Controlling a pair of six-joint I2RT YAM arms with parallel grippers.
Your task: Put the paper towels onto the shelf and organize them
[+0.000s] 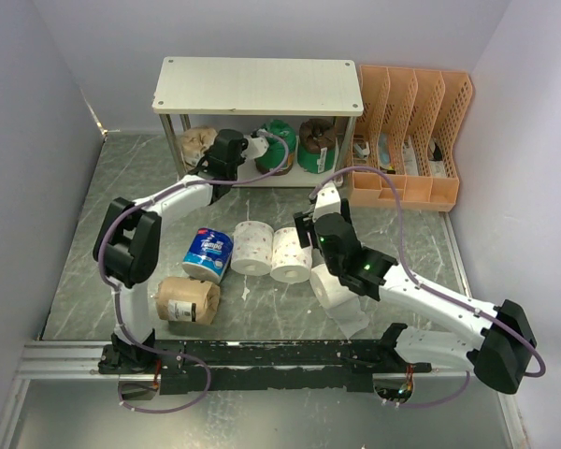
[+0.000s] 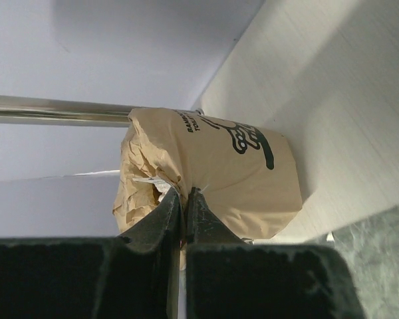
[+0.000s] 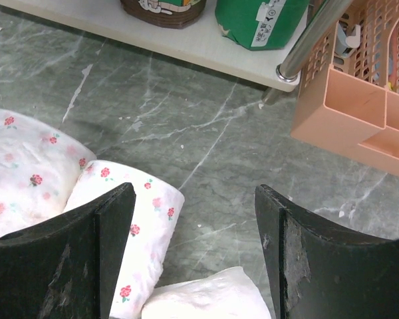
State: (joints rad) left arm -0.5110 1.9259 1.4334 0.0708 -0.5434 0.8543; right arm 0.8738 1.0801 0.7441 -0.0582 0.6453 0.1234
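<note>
Leftmost in the overhead view, a loose tan roll [image 1: 187,299] lies on its side on the grey marbled worktop [image 1: 75,281], with the blue-wrapped roll [image 1: 208,253] just up and right of it. Above those, the left claw [image 2: 184,199] reaches under the top board of the shelf [image 1: 259,84]. It is clenched on a crumpled fold of the shelved tan roll [image 2: 213,176], which lies at the left end of the lower board (a silver post [image 2: 53,109] runs behind it in the wrist view). Further right on that board sit the green roll [image 1: 279,145] and the dark brown roll [image 1: 316,143]. At frame centre two flower-dotted rolls [image 1: 252,248] rest side by side, touching. The right claw [image 3: 194,193] hangs spread wide over bare worktop beside them, gripping nothing, with a plain white roll [image 1: 332,285] near it. An orange file organizer [image 1: 411,140] stands at upper right, just beside the shelf.
</note>
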